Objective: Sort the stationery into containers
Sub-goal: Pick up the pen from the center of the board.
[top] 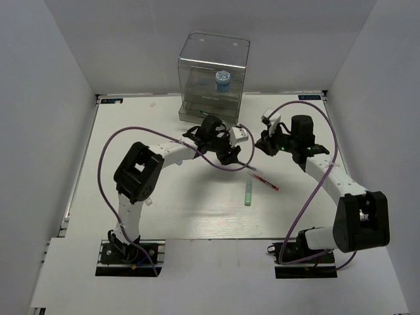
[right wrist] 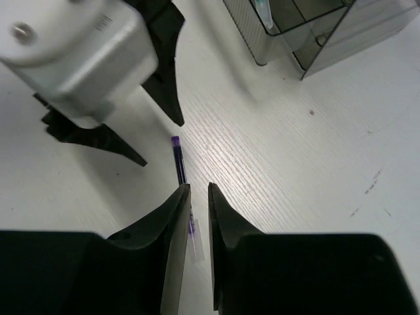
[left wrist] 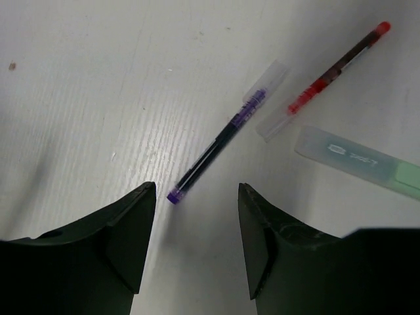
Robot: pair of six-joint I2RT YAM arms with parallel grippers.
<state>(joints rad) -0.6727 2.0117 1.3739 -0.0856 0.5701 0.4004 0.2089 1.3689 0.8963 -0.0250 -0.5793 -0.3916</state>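
A thin purple pen (left wrist: 220,141) lies flat on the white table, its clear cap pointing away. My left gripper (left wrist: 197,190) hangs open just short of the pen's near end, with nothing between its fingers. Beyond the purple pen lie a red pen (left wrist: 335,69) and a green marker (left wrist: 357,161). My right gripper (right wrist: 199,187) hovers over the same purple pen (right wrist: 176,156). Its jaws stand a narrow gap apart and hold nothing; the pen shows through the gap below. From above, the left gripper (top: 231,156) and right gripper (top: 266,143) flank the pen (top: 248,164).
The clear container (top: 213,79) with grey drawers stands at the back centre, a round blue-white pot (top: 222,80) inside it. Its drawer corner (right wrist: 308,33) shows in the right wrist view. The left wrist's white camera housing (right wrist: 79,52) sits close to my right fingers.
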